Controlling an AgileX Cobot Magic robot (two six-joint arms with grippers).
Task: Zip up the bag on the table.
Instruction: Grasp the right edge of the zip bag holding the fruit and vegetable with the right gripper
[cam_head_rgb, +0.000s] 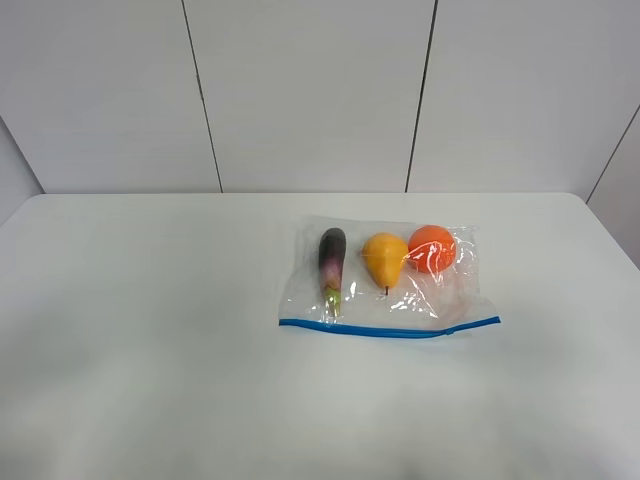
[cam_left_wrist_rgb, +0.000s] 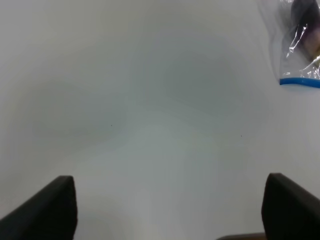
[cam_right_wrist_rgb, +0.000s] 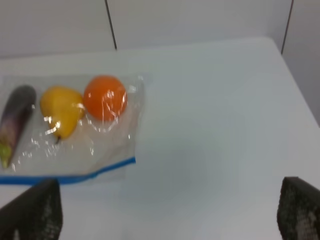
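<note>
The bag is laid flat on the worktop, right of centre, with its blue zipper strip turned toward the near edge, probably so that it can be reached from the robot's side. The left fingers and the right fingers are spread wide and empty, held over bare worktop short of the bag, with the strip not yet touched.

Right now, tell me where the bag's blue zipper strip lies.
In the high view the blue zipper strip runs along the clear plastic bag's near edge, right of the white table's centre, in front of the purple toy eggplant, yellow pear and orange.
</note>
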